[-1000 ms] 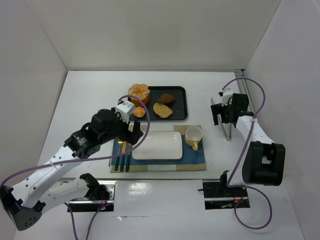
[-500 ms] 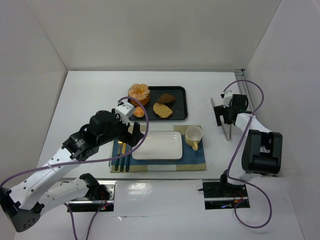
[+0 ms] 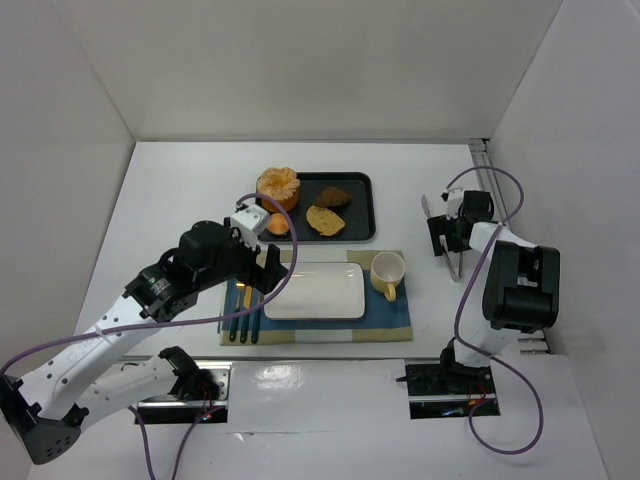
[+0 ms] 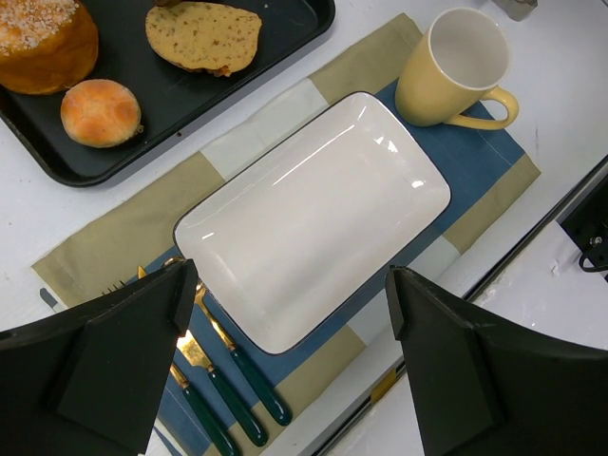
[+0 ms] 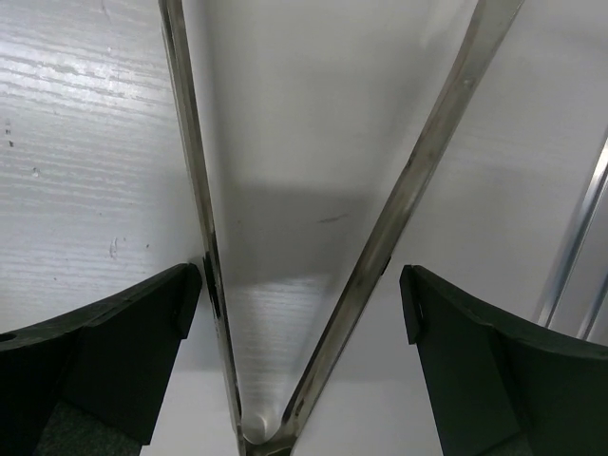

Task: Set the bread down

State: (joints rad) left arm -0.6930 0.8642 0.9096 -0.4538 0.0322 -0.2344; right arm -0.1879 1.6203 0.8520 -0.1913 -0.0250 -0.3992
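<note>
The bread point(image 3: 325, 220) point(image 4: 204, 36), a pale tan speckled oval slice, lies in the black tray point(image 3: 360, 212) point(image 4: 180, 95) behind the placemat. My left gripper point(image 3: 272, 268) point(image 4: 290, 285) hangs open over the near-left part of the empty white plate point(image 3: 315, 290) point(image 4: 313, 209), holding nothing. At the far right my right gripper point(image 3: 445, 238) point(image 5: 299, 285) is open and low over the table. Its fingers straddle the hinge end of the metal tongs point(image 3: 456, 262) point(image 5: 408, 190) without touching them.
The tray also holds a dark brown pastry point(image 3: 333, 196), a large orange bun point(image 3: 277, 186) point(image 4: 43, 43) and a small orange piece point(image 3: 278, 223) point(image 4: 100, 111). A yellow cup point(image 3: 387, 272) point(image 4: 456, 66) and green-handled cutlery point(image 3: 240, 318) point(image 4: 228, 389) flank the plate on the blue-tan placemat point(image 3: 390, 320).
The right arm's elbow has folded in toward the tongs, with its gripper staying over them. The left gripper drew back slightly from the tray a second ago and has since held still.
</note>
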